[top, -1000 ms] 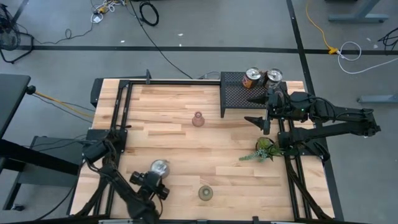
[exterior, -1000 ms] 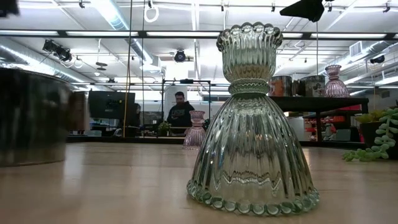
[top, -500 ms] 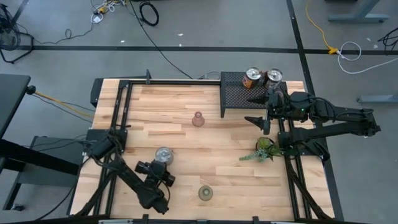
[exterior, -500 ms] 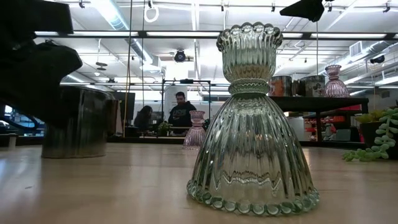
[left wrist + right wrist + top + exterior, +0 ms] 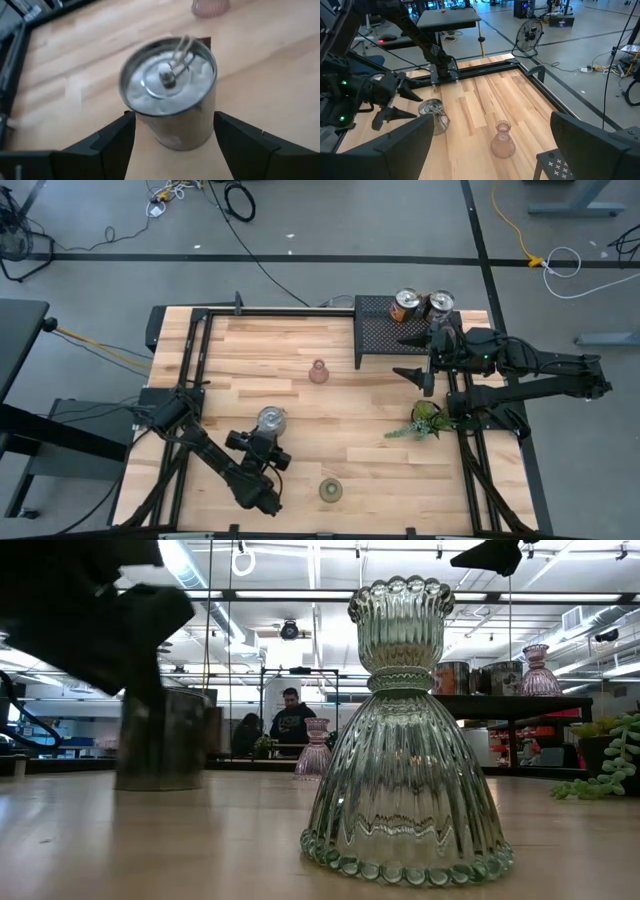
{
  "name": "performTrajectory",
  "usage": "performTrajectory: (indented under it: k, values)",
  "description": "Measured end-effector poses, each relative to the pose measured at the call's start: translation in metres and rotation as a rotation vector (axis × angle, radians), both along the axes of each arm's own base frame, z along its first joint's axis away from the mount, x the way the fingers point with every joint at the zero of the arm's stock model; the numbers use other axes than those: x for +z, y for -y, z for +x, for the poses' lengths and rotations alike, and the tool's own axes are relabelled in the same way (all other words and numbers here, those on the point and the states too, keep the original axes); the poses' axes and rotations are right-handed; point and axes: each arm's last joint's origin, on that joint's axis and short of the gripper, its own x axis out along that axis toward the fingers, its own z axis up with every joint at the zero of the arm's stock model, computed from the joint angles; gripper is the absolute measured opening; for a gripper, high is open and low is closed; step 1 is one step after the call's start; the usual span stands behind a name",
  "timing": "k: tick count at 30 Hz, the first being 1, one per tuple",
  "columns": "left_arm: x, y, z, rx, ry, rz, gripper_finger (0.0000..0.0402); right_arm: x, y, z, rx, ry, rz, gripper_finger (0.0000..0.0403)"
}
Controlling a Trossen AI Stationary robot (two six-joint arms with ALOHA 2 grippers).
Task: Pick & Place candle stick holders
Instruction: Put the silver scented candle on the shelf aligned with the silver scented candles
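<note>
A shiny silver can stands between the fingers of my left gripper (image 5: 266, 434) at the table's near left; it also shows as the silver can (image 5: 170, 95) in the left wrist view. An olive-green glass holder (image 5: 330, 490) stands on its base near the front edge. A pink glass holder (image 5: 318, 372) stands at mid-table. Two silver, orange-tinted cans (image 5: 405, 305) sit on the black mesh rack (image 5: 385, 330), and another pink holder (image 5: 537, 670) stands there too. My right gripper (image 5: 408, 356) hangs open beside the rack. My left gripper pinches the silver can between its two fingers, one on each side of the round wall (image 5: 136, 122), high on the wall. The fingers come slanting down from the table's near side. The can stays upright, lid up; whether its base is off the table, I cannot tell.
A leafy plant sprig (image 5: 425, 420) lies at the right edge below my right arm. Black frame rails (image 5: 190, 360) run along the table's left, far and right sides. A person (image 5: 290, 720) sits in the room far beyond the table.
My left gripper has swung toward the table's far edge and a little to the right, turning as it went, and the silver can has travelled with it between the fingers, staying upright.
</note>
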Motion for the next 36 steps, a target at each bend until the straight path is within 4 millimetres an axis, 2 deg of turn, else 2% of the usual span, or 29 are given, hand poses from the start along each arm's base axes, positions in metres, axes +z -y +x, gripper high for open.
performTrajectory:
  k: [6,11,15,21,25,31,36]
  values:
    - [0.029,0.007,0.004,-0.052,0.018,0.009,0.0269,0.0,0.0,0.001,0.0,0.0,0.0,0.0396]
    - [0.053,0.007,-0.007,-0.109,0.078,0.001,0.0268,0.0,0.0,0.001,-0.001,-0.001,0.0,0.0396]
    - [0.07,0.003,-0.028,-0.177,0.145,0.024,0.0268,0.0,0.0,0.001,-0.001,-0.001,0.0,0.0396]
    - [0.079,0.0,-0.071,-0.305,0.209,0.033,0.0268,0.0,0.0,0.001,-0.001,0.0,0.0,0.0396]
    - [0.073,0.0,-0.098,-0.427,0.299,0.034,0.0268,0.0,0.0,0.001,-0.002,0.0,0.0,0.0396]
    - [0.038,-0.007,-0.142,-0.584,0.394,0.018,0.0268,0.0,0.0,0.001,-0.002,0.0,-0.001,0.0396]
    - [0.019,-0.019,-0.161,-0.646,0.467,-0.015,0.0268,0.0,0.0,0.001,-0.002,0.0,-0.001,0.0396]
